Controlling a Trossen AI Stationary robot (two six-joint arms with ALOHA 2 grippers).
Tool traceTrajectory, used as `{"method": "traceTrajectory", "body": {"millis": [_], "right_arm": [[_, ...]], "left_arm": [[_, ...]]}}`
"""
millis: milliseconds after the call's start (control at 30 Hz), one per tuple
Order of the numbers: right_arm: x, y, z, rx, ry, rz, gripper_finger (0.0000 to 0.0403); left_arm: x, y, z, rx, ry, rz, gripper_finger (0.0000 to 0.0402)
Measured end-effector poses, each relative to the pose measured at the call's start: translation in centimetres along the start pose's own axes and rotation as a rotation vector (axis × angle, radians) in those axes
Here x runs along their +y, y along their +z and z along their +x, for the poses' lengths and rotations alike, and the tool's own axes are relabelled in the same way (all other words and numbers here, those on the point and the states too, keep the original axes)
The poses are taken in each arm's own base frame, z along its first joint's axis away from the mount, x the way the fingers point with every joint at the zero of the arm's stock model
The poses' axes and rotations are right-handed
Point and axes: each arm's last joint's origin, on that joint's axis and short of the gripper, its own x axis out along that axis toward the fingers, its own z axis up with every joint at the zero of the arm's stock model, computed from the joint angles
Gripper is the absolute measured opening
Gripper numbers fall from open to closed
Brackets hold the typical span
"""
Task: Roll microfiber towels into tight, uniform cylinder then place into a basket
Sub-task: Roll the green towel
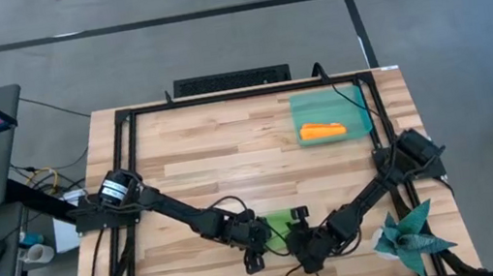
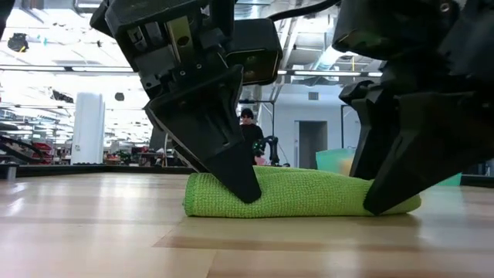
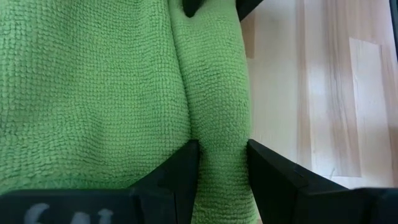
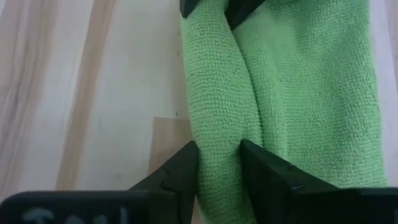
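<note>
Green towel [image 2: 301, 193] mid-roll; orange roll [image 1: 322, 131] already in basket [image 1: 355, 102]. Left gripper [image 3: 222, 171] and right gripper [image 4: 219, 168] each pinch its rolled edge. Next we judge: synchronized turn, even tension.

A light wooden table [image 1: 191, 156] with a black frame along its edges carries everything. A rolled lime green towel [image 2: 309, 193] lies on its near middle. The teal basket [image 1: 351, 103] sits at the far right, well apart. A dark teal spiky plant [image 1: 411, 239] rests at the near right corner.
</note>
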Motion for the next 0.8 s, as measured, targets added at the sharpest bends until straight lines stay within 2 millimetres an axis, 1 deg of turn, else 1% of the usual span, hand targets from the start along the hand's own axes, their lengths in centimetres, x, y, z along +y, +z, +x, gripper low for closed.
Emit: {"method": "traceTrajectory", "body": {"millis": [267, 400, 567, 800], "right_arm": [[-0.9, 0.2, 0.3, 0.019, 0.001, 0.021, 0.0086], [-1.2, 0.3, 0.4, 0.026, 0.001, 0.031, 0.0061], [-1.2, 0.3, 0.4, 0.032, 0.007, 0.061, 0.0044], [-1.3, 0.3, 0.5, 0.042, 0.02, 0.081, 0.0038]], "left_arm": [[0.0, 0.0, 0.0, 0.011, -0.016, 0.002, 0.0127], [0.0, 0.0, 0.0, 0.003, -0.003, 0.007, 0.0127], [0.0, 0.0, 0.0, -0.002, 0.009, 0.065, 0.0138], [0.2, -0.2, -0.1, 0.01, 0.055, 0.078, 0.018]]}}
